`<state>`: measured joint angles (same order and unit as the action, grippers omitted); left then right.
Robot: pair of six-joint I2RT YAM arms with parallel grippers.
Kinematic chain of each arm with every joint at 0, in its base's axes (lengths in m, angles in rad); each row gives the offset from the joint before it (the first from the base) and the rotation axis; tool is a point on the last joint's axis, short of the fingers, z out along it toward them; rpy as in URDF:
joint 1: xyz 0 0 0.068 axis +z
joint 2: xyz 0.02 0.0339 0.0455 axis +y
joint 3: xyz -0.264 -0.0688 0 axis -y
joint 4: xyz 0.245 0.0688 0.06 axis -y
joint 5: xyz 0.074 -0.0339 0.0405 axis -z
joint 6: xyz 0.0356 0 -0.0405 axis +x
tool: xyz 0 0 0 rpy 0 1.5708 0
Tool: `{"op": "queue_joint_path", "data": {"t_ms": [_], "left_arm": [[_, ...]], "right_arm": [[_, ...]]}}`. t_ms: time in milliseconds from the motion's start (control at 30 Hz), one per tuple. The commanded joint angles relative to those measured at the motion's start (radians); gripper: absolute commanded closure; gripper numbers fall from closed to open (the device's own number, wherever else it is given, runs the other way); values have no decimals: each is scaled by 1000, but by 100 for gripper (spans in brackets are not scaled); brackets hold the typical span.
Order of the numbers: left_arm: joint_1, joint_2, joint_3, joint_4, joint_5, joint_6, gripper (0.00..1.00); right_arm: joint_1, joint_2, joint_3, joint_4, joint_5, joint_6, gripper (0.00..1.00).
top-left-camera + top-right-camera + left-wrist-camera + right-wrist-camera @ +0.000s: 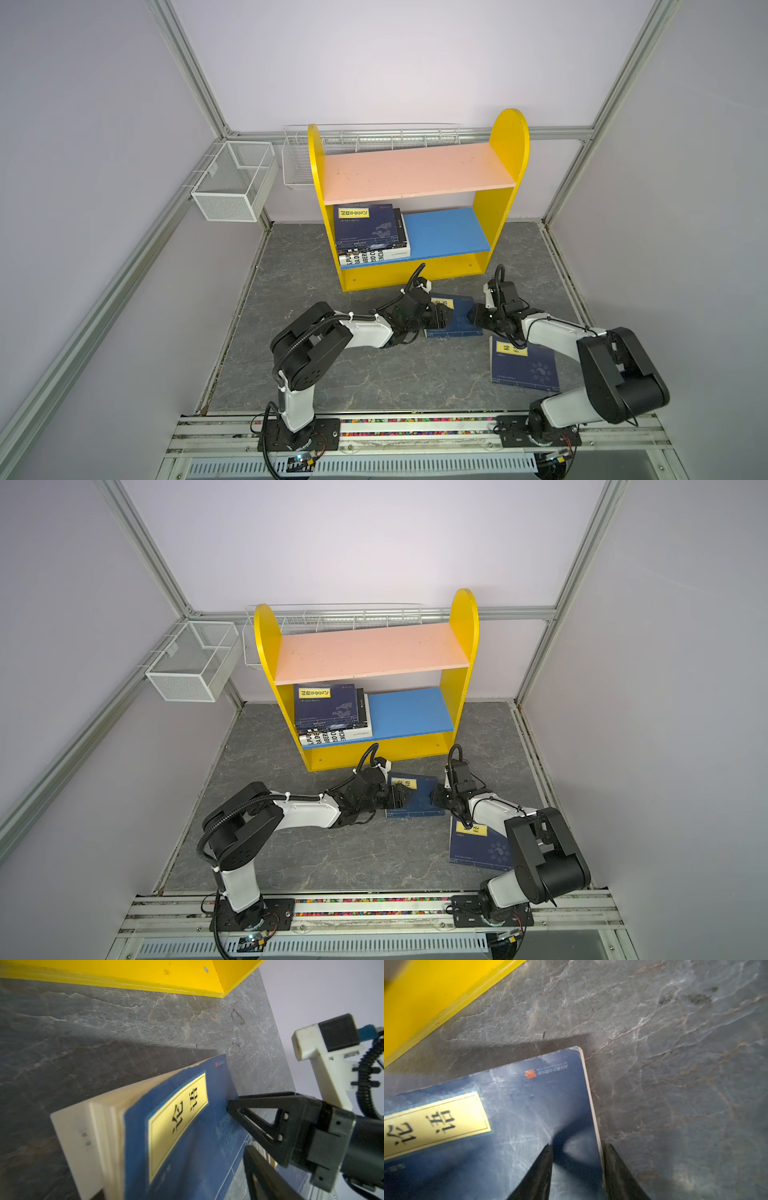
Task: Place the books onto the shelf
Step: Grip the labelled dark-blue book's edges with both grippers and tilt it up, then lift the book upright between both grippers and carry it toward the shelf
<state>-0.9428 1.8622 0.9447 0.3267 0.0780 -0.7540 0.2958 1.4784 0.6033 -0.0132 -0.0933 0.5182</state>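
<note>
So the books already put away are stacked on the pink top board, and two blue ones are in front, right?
Not quite. The stack of books lies on the blue lower board, beneath the pink upper board, as both top views show. The farther navy book and the nearer navy book are indeed in front.

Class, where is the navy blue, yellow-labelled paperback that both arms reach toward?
In both top views the navy blue paperback is just in front of the yellow two-tier shelf, toward its right end, between the left tool and the right tool.
</note>
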Motion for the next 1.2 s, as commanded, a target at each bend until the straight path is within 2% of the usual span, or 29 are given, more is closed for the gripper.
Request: {"op": "queue_joint_path", "data": {"t_ms": [0, 167, 400, 500, 733, 967, 1000, 1033, 1167], "left_arm": [[-11, -35, 24, -6, -9, 36, 32], [-11, -60, 8, -17, -40, 37, 45], [-11, -79, 2, -25, -34, 42, 77], [-11, -93, -3, -28, -39, 41, 88], [-11, -221, -4, -133, -81, 93, 100], [-10, -499, 18, -390, -134, 213, 100], [-10, -549, 13, -413, -149, 223, 100], [-10, -597, 5, -427, -162, 238, 100], [15, -814, 7, -527, -153, 282, 100]], "right_arm": [[6, 40, -10, -62, -57, -10, 57], [5, 37, -7, -68, -58, -10, 57], [5, -6, 14, -66, -77, -3, 54], [7, -26, 34, -58, -103, 3, 50], [3, -139, 81, -84, -179, -14, 34], [-20, -352, 155, -152, -323, -51, 8], [-23, -378, 172, -162, -355, -60, 2], [-26, -400, 185, -170, -390, -68, 1], [-29, -455, 230, -127, -588, -36, 11]]}}
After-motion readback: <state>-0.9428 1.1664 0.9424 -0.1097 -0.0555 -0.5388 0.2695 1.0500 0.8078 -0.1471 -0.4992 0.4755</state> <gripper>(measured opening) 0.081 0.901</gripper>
